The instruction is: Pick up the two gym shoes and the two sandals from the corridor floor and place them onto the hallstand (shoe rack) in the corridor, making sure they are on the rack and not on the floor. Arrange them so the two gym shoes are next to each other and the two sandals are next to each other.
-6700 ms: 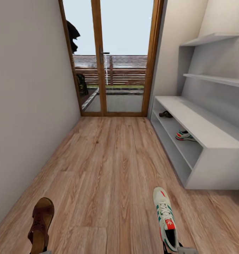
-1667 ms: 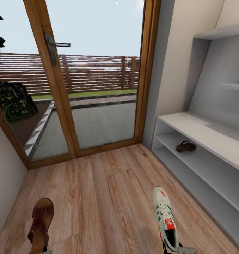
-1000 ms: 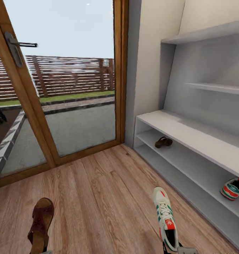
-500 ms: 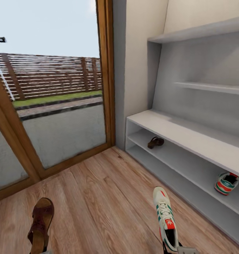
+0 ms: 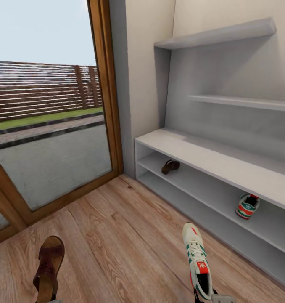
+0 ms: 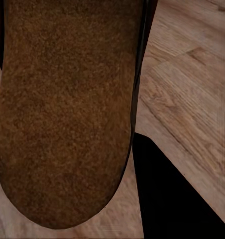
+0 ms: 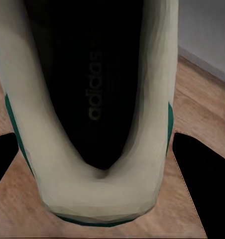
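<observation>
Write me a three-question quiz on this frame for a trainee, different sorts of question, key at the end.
1. True or false: both sandals are already on the hallstand.
2. Multiple choice: the gym shoe on the rack sits on
A. the top surface
B. the upper open shelf row
C. the corridor floor
3. Fill in: the sandal on the rack lies nearer the ___ than that gym shoe does.

Key
1. False: one sandal is on the rack; the other sandal is at the left gripper.
2. B
3. Glass door. The second gym shoe is at the right gripper.
</observation>
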